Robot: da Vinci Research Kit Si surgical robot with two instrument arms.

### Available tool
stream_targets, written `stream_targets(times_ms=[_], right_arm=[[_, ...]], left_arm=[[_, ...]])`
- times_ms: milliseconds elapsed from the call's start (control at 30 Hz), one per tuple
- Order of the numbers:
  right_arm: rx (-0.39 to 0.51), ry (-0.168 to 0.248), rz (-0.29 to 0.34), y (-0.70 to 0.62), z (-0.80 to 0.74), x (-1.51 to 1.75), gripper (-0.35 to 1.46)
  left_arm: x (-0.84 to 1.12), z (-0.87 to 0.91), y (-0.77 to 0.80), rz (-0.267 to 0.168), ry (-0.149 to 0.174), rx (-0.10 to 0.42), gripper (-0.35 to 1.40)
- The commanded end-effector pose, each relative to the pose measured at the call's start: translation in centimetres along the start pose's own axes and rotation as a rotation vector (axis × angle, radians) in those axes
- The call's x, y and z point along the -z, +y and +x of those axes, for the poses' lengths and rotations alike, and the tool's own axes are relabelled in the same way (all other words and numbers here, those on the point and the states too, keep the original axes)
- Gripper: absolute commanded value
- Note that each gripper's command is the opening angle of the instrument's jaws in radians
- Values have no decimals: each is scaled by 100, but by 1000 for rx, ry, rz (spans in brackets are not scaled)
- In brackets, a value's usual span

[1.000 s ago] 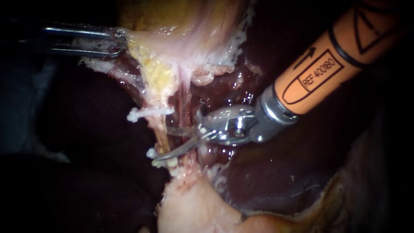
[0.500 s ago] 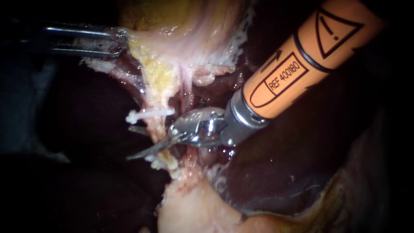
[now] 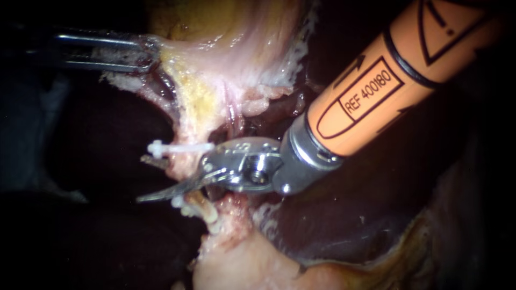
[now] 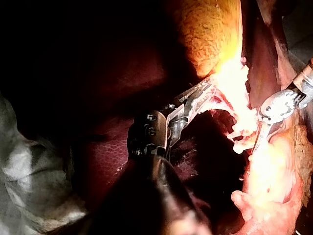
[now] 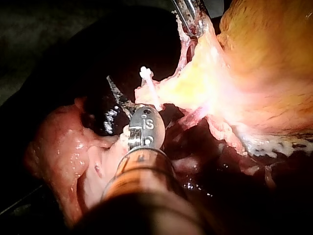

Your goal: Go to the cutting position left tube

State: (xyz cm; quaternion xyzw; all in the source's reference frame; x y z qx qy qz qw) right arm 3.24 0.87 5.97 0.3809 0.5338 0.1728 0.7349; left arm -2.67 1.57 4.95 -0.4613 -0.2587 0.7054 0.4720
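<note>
- The right instrument [image 3: 145,180] entered from the upper right. Its two blades stood apart and gripped nothing.
- The left tube [image 3: 184,171] lay in the gap between the blades. One blade crossed in front of it. The tip of the other showed behind it, just below the upper clip [image 3: 180,147].
- The lower clips [image 3: 185,204] sat on the tube just beneath the front blade, so the blades straddled the stretch between the clips.
- The left instrument [image 3: 150,52] had its jaws closed on a fold at the edge of the gallbladder [image 3: 236,48], well apart from the blades, and held the tube taut over the liver [image 3: 344,215].
- Judged status: the approach appeared essentially complete, with the blades at the cutting site.
- Remaining: confirm that the tube's full width sat within the blades and that neither blade touched a clip. The endoscope view did not settle either point.
</note>
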Motion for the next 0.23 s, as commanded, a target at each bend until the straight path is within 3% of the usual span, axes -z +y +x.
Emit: stream_targets(times_ms=[33, 233], right_arm=[[-1, -1, -1, 2, -2, 0, 143], [-1, -1, -1, 2, -3, 0, 143]], left_arm=[[0, 0, 0, 0, 0, 0, -35], [-1, 0, 0, 0, 0, 0, -35]])
